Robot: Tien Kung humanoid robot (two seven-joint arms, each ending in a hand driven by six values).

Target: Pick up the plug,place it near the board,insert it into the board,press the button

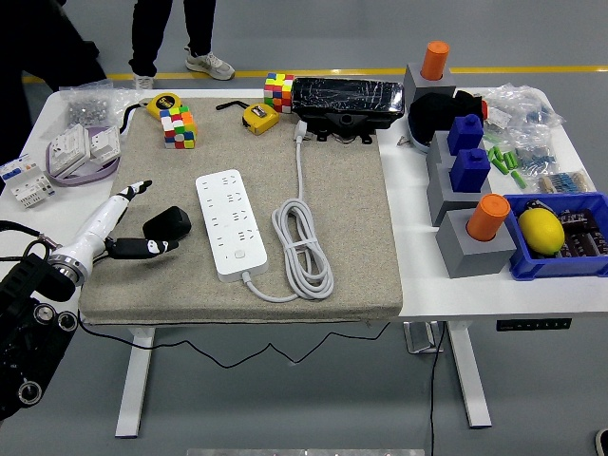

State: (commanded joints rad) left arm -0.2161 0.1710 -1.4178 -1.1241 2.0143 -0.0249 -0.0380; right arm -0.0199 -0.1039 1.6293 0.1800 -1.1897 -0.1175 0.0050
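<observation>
On the tabletop lies a beige mat, and the white board sits on it, running lengthwise away from the near edge. Left of the board, near but not touching it, is the black plug, resting on the mat. The left hand reaches in from the lower left, further left of the board than the plug; its white fingers are loosely spread, one pointing away from the robot, and a dark-tipped finger lies just below the plug; whether it touches the plug cannot be told. The hand grips nothing that can be seen. Right of the board its white cable lies coiled in long loops, and one strand runs up to a black box at the far side. Beyond the board stand two colour cubes and two yellow tape measures. Well right of the board, off the mat, are grey blocks carrying orange and blue pieces, and a blue bin holding a lemon. Far beyond the board, a person's legs stand on the floor.
</observation>
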